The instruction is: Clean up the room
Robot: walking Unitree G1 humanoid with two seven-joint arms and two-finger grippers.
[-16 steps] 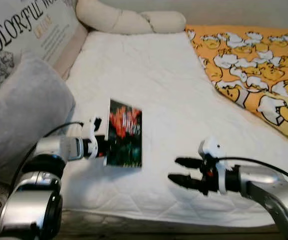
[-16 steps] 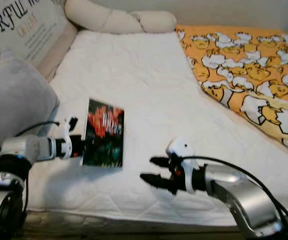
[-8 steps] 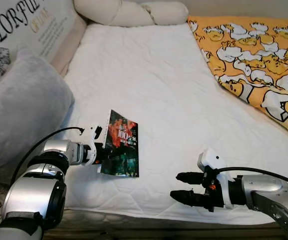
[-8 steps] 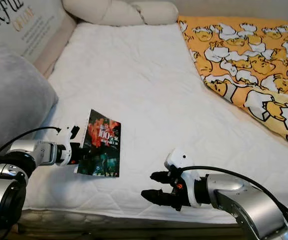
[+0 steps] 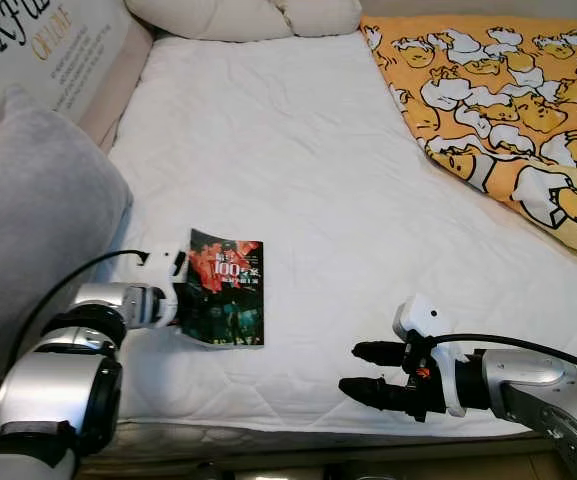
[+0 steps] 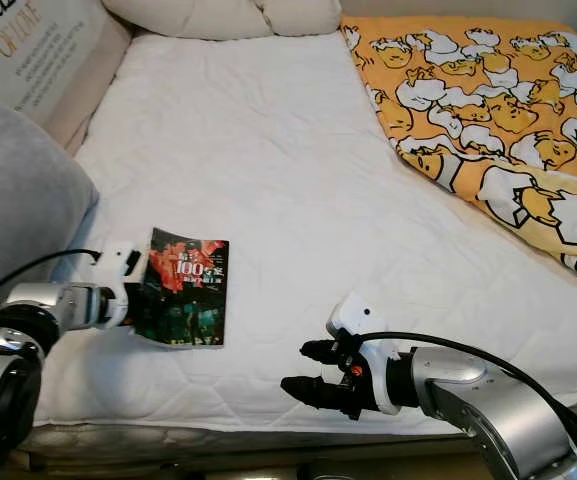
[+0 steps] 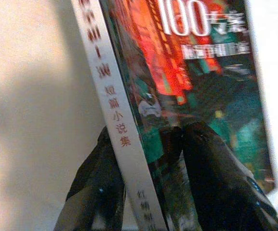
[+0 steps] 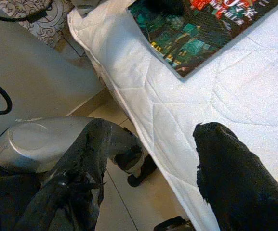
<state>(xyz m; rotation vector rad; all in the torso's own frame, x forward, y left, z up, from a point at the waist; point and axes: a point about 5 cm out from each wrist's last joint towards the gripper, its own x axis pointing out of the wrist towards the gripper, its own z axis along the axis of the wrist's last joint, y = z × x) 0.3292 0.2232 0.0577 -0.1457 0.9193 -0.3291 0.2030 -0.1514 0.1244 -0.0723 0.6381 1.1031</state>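
Left end effector (image 5: 178,300) clamps the book (image 5: 224,302) at its spine on the bed (image 5: 298,150); removal pending. Right end effector (image 5: 356,368) spread, empty.

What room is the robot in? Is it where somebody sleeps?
Most likely a bedroom. There is a bed with a white quilted mattress, pillows at its far end and a duck blanket on one side. The left gripper holds a book at the bed's edge.
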